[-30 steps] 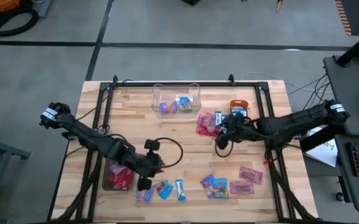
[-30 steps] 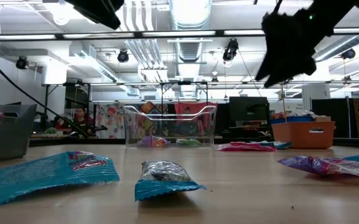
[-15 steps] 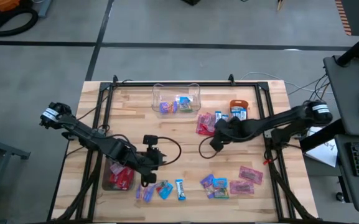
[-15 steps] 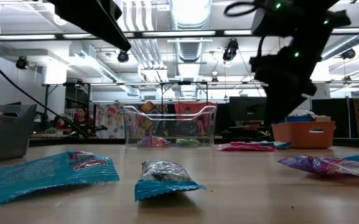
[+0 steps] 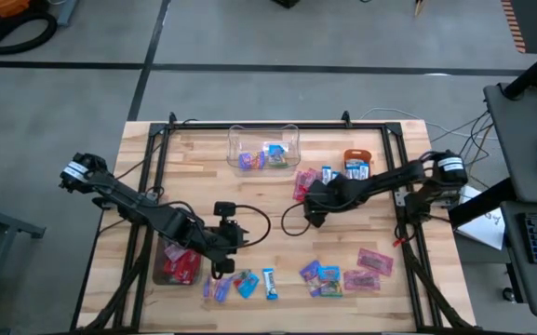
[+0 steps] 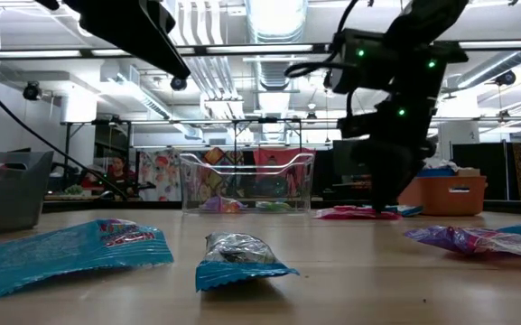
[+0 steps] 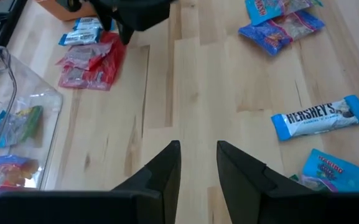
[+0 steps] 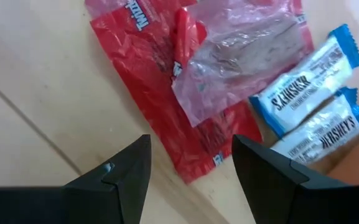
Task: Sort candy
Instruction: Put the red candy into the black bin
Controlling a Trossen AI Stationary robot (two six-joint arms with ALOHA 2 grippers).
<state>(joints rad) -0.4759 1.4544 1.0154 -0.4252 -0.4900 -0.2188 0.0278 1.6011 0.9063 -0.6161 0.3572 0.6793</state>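
- The tabletop (image 5: 277,191) is pale wooden planks inside a dark frame; behind it the low view shows a big workroom with ceiling ducts, lamps and a person seated far off.
- The right arm reaches from the right edge toward the middle, and its right hand (image 5: 311,210) hangs low over the boards, fingers spread apart and grasping nothing.
- The left arm lies across the near-left part, its left hand (image 5: 223,261) well above the boards; its fingers stand a little apart with nothing between them.
- A clear box (image 5: 263,147) at the far edge holds a few sweets; a small orange bowl (image 5: 355,158) stands to its right, and a dark bin (image 5: 177,264) by the left arm holds red packets.
- The candy lies in loose groups: a red pile (image 5: 304,184) with blue-and-white bars (image 5: 328,176) near the bowl, a purple, teal and pink cluster (image 5: 342,272) at the near right, and a few pieces (image 5: 246,283) at the near middle.
- The coming move seems to turn on the red pile: in the right wrist view the red wrapper (image 8: 160,81) sits just ahead of the spread fingers (image 8: 120,180), its long side slanting across the gap, so the right hand is much nearer than the left.
- A clear pinkish packet (image 8: 241,50) overlaps that wrapper, so one clench might catch both.
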